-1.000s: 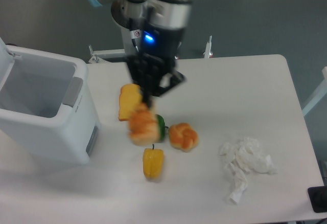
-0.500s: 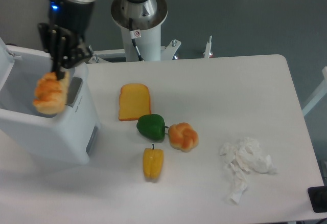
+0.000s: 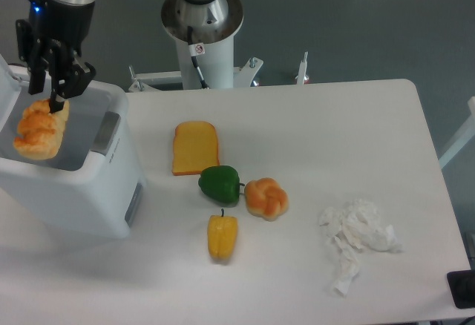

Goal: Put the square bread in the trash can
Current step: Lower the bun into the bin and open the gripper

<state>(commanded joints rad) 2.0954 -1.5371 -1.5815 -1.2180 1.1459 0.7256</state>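
The square bread (image 3: 38, 130), a golden-orange blocky roll, hangs from the tips of my gripper (image 3: 44, 104), which is opening to let it go. It is over the open mouth of the trash can (image 3: 78, 195), a large white boxy bin with a grey inside at the table's left, at about rim height above the grey interior. The bin's lid stands open at the far left edge of the view.
On the table lie a flat orange-yellow toast slice (image 3: 195, 147), a green pepper (image 3: 220, 184), a round knotted bun (image 3: 266, 197), a yellow pepper (image 3: 223, 237) and crumpled white paper (image 3: 358, 240). The robot base (image 3: 202, 24) stands behind the table.
My gripper lifted the square bread from among the foods and carried it left. In the last half second it moved further left, from the bin's right rim to over the opening.
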